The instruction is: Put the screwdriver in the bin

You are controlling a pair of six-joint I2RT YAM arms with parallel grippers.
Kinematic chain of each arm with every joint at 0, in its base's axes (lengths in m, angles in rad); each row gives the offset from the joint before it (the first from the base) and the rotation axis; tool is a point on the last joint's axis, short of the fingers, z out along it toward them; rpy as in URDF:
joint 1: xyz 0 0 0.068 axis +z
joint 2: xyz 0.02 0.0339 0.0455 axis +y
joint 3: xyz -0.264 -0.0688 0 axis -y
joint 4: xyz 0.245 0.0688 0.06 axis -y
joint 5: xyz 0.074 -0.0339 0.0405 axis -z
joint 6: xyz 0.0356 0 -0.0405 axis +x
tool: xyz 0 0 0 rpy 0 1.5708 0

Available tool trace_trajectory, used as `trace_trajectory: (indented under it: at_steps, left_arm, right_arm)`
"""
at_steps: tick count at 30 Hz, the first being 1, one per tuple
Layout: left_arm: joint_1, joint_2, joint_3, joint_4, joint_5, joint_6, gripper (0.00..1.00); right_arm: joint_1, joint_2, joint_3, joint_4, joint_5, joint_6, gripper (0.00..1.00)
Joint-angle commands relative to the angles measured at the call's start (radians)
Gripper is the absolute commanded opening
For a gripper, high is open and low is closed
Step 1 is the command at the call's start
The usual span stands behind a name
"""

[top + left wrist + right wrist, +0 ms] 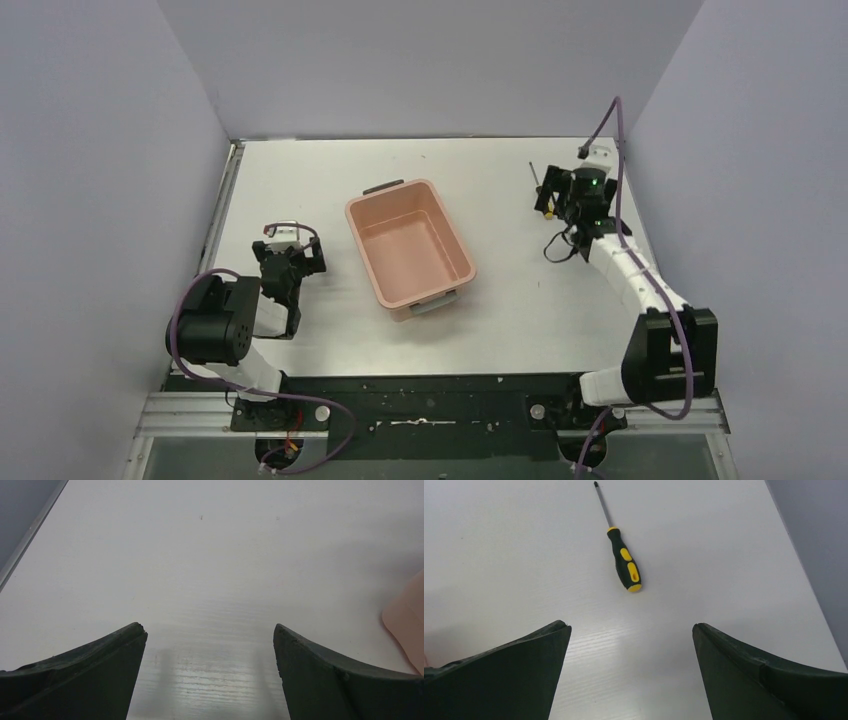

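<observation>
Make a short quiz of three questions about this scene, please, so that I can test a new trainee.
1. Choose one. The right claw near the screwdriver is:
A. open and empty
B. shut on the screwdriver
C. shut on the bin's handle
2. True or false: the screwdriver lies inside the bin.
3. Fill in the word: the screwdriver's handle is black and ____.

Key:
1. A
2. False. It lies on the table, to the right of the bin.
3. yellow
</observation>
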Motion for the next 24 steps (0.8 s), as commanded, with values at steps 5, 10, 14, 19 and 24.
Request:
trace_trajectory:
  at_steps: [5,10,14,19,24]
  left_arm:
    - [0.003,-0.014,0.003,0.045,0.004,0.007,0.97]
    - [0.003,-0.014,0.003,0.044,0.003,0.007,0.97]
    - [0.004,-0.013,0.003,0.044,0.003,0.007,0.97]
    - [0.003,-0.013,0.003,0.045,0.003,0.007,0.97]
    - [0.003,-0.013,0.003,0.044,0.004,0.006,0.97]
  right_arm:
    - [-0.099,0.406,0.513,-0.421,-0.165,-0.107,1.00]
    - [-0.107,0.565,0.674,-0.482,-0.150,-0.149,1.00]
    - [-0.108,0.687,0.771,-0.514,-0.152,-0.159,1.00]
    - [-0.110,0.803,0.869,-0.547,-0.162,-0.175,0.95]
    - [-0.110,0.886,0.901,-0.526,-0.178,-0.211,0.88]
